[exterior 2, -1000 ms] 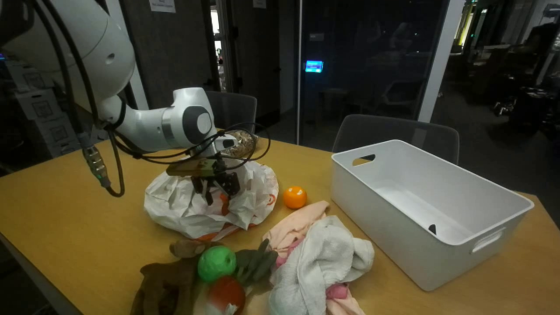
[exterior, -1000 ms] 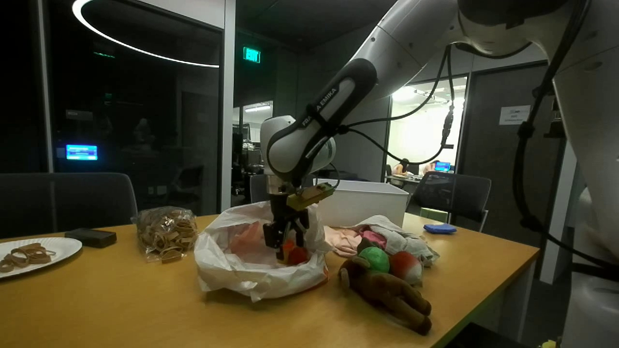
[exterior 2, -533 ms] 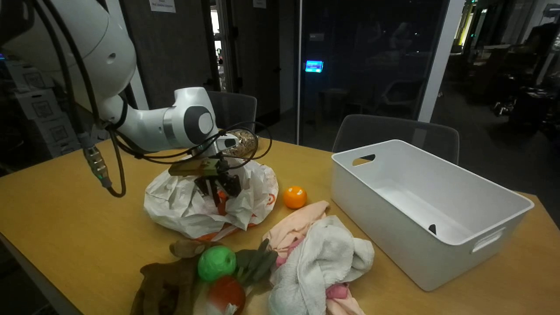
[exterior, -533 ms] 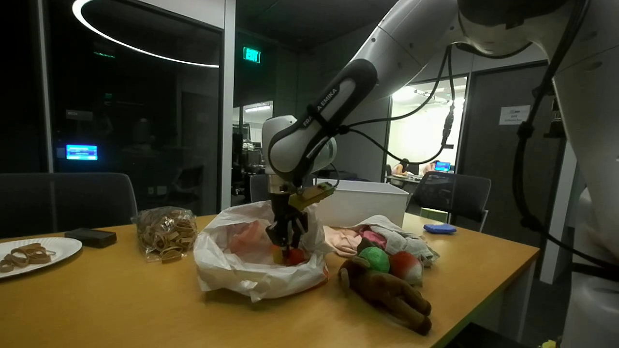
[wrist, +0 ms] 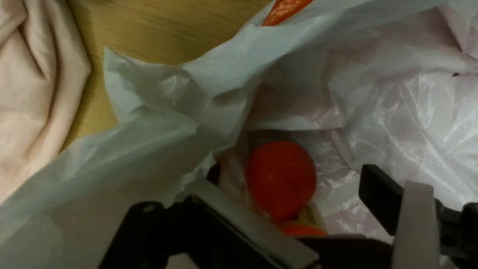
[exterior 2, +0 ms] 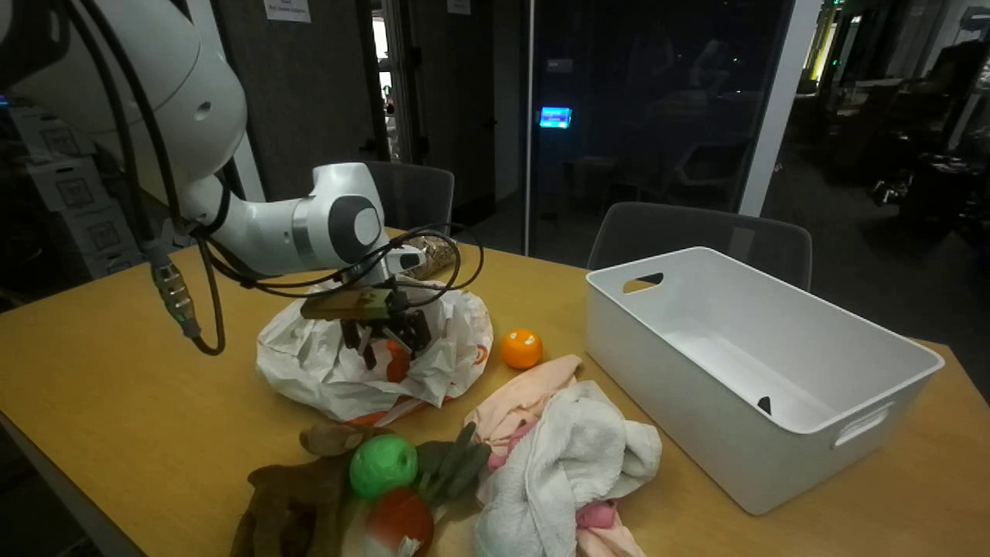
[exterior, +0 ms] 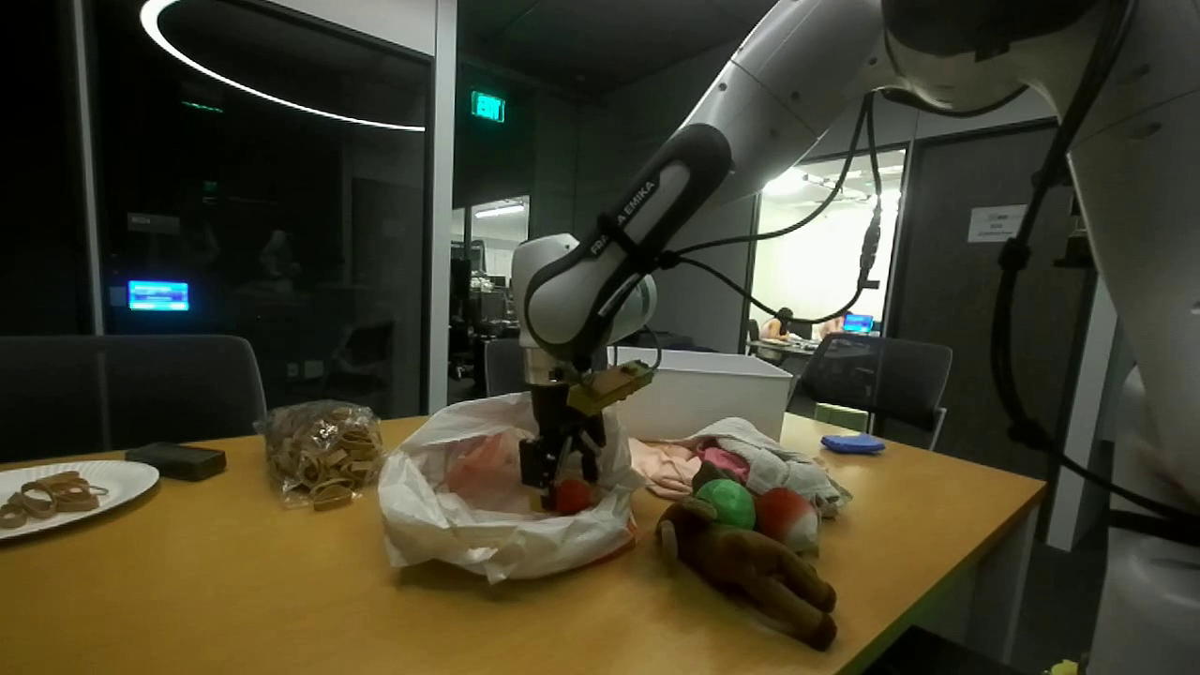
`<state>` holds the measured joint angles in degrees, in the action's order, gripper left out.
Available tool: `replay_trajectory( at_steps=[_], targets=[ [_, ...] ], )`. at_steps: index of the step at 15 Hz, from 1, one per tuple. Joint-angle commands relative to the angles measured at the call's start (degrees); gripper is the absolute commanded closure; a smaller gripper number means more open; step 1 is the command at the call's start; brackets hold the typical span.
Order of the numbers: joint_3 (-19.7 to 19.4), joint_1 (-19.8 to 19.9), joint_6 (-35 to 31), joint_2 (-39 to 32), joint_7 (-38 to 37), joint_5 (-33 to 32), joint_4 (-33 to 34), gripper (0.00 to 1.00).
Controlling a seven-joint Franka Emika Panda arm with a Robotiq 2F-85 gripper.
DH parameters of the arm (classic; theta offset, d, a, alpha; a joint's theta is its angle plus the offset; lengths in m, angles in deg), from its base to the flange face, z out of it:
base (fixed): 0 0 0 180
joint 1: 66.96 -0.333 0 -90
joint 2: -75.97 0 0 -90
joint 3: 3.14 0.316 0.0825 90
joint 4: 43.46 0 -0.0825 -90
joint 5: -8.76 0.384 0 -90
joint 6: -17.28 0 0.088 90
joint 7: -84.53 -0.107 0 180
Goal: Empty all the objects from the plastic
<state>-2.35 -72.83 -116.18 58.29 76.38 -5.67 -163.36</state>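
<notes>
Clock face centred on the bag (exterior 2: 332,379), going by an exterior view. Closest to the camera you've got a red-white ball (exterior 2: 400,522) and green ball (exterior 2: 384,466) around 6 o'clock, plush (exterior 2: 298,499) at 7, towel (exterior 2: 568,456) at 4, all out on the desk (exterior 2: 178,356). Then the bag itself: end effector (exterior 2: 394,356) is down in its mouth, spread wide. Wrist view's got a red ball (wrist: 281,179) in the gap, inside the bag, with an orange-red piece (wrist: 303,229) peeking out just beside it; can't tell if either's being touched. Orange (exterior 2: 522,350) is at 3, bin (exterior 2: 673,418) past it. Way back, tan loops (exterior 2: 433,254) at 1.
</notes>
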Motion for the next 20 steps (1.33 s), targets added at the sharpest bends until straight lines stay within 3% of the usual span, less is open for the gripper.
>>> replay_trajectory(
  at_steps=[1,3,8,10,13,16,20],
  targets=[
    [-0.1,0.3,-1.2,-0.1,1.6,-0.1,-0.4,0.25],
    [0.0,0.4,-1.5,-0.1,1.9,0.2,-0.6,0.26],
    [-0.1,0.3,-1.9,0.5,1.7,0.3,-0.6,0.66],
    [0.1,0.2,-1.8,0.9,1.4,0.4,-0.6,0.77],
    [2.6,1.1,4.6,3.8,6.3,6.9,-0.1,0.77],
    [4.7,1.2,15.4,8.2,11.2,14.6,1.3,0.77],
    [3.8,-0.2,32.9,12.2,5.7,9.0,2.8,0.77]
  ],
)
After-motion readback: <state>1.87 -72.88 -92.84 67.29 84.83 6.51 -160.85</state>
